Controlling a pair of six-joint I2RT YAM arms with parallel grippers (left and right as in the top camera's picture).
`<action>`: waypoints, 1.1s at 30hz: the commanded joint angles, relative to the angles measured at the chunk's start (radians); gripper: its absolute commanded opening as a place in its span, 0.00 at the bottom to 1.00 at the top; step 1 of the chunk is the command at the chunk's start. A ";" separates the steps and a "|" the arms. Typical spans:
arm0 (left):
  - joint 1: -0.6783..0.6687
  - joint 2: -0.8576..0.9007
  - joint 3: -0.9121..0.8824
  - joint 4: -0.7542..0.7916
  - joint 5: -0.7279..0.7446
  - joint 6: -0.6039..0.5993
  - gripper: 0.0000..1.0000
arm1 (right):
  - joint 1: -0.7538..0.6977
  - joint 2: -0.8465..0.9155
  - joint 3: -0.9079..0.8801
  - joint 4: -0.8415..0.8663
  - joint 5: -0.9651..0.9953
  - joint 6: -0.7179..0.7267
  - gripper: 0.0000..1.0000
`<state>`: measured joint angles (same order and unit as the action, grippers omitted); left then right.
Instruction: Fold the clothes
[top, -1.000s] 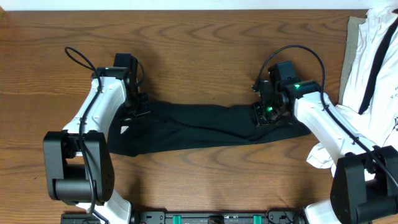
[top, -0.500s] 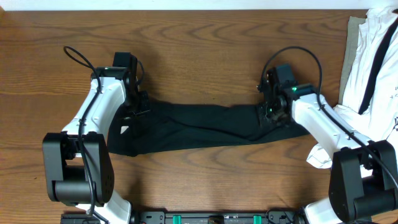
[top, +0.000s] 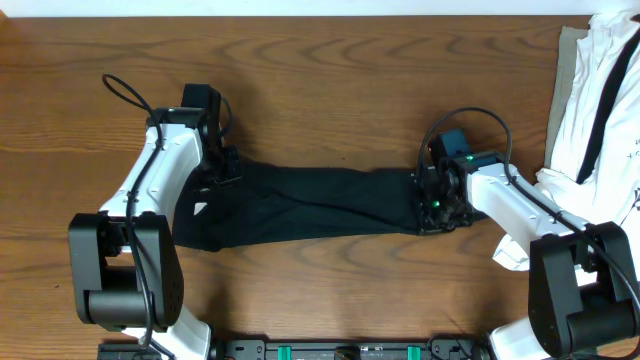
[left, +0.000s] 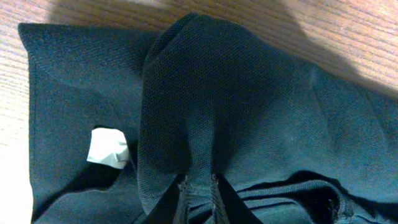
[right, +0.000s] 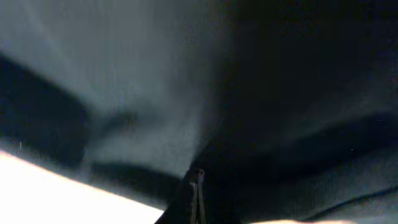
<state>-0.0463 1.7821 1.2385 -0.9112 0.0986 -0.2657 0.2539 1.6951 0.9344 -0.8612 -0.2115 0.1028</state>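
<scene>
A black garment lies stretched in a long band across the middle of the wooden table. My left gripper is at its left end, slightly open just above the black fabric; a white label shows beside it. My right gripper is at the right end, shut on a fold of the same black fabric, which fills the right wrist view.
A pile of white clothes with a dark strap lies at the table's right edge, partly under my right arm. Bare wood lies behind the garment and bare wood in front of it.
My right gripper has moved toward the front of the table and down onto the garment's right end. The left gripper has barely moved.
</scene>
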 joint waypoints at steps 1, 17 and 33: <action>0.005 -0.024 0.022 -0.002 0.002 0.002 0.15 | -0.006 0.011 -0.005 -0.024 -0.032 0.008 0.01; 0.005 -0.024 0.022 -0.003 0.002 0.002 0.15 | -0.007 0.012 0.110 0.021 0.077 0.009 0.03; 0.005 -0.024 0.022 0.005 0.002 0.002 0.15 | -0.006 0.012 0.091 -0.113 0.134 0.010 0.02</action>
<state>-0.0463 1.7821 1.2385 -0.9070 0.0986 -0.2657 0.2535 1.6951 1.0340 -0.9623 -0.0959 0.1028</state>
